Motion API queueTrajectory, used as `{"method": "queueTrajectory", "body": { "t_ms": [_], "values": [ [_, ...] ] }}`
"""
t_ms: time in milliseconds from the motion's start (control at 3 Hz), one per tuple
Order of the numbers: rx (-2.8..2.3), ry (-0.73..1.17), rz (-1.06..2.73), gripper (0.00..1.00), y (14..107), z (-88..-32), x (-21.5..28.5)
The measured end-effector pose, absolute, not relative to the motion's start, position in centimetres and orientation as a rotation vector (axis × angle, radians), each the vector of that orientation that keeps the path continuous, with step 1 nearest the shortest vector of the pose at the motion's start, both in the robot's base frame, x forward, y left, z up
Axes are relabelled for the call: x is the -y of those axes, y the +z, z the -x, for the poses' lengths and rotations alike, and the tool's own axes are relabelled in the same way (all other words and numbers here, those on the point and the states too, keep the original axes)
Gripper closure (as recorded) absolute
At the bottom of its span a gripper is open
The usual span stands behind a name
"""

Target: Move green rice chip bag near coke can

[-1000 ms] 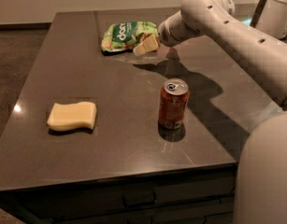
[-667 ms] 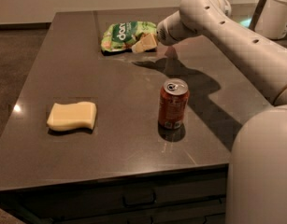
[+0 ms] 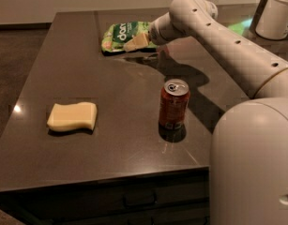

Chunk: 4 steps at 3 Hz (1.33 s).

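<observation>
The green rice chip bag (image 3: 119, 34) lies flat at the far middle of the dark table (image 3: 101, 153). It is light green with white lettering. My gripper (image 3: 138, 42) sits at the bag's right end, over its near right corner, on the end of the pale arm that reaches in from the right. The coke can (image 3: 174, 105) stands upright, red-orange with a silver top, well to the near right of the bag and apart from the gripper.
A pale yellow sponge (image 3: 72, 116) lies at the near left of the table. A white cylindrical container (image 3: 276, 12) stands at the far right. My arm's body (image 3: 252, 163) fills the near right corner. The table's front edge has drawers below.
The gripper has moved slightly left, further over the bag's right end. The bag, can and sponge have not moved.
</observation>
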<state>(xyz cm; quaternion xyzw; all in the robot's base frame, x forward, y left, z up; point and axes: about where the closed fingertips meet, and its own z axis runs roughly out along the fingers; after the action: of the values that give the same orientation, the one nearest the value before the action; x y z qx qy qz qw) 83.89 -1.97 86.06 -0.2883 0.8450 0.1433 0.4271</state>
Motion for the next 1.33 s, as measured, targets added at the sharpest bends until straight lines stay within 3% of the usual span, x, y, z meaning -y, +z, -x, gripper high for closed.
{"method": "queueTrajectory", "body": {
  "t_ms": [333,1333],
  "values": [
    [-2.112,0.363,0.729,0.16,85.9,-84.2,1.4],
    [-2.101,0.39,0.781,0.85,86.3,-83.0,1.3]
  ]
}}
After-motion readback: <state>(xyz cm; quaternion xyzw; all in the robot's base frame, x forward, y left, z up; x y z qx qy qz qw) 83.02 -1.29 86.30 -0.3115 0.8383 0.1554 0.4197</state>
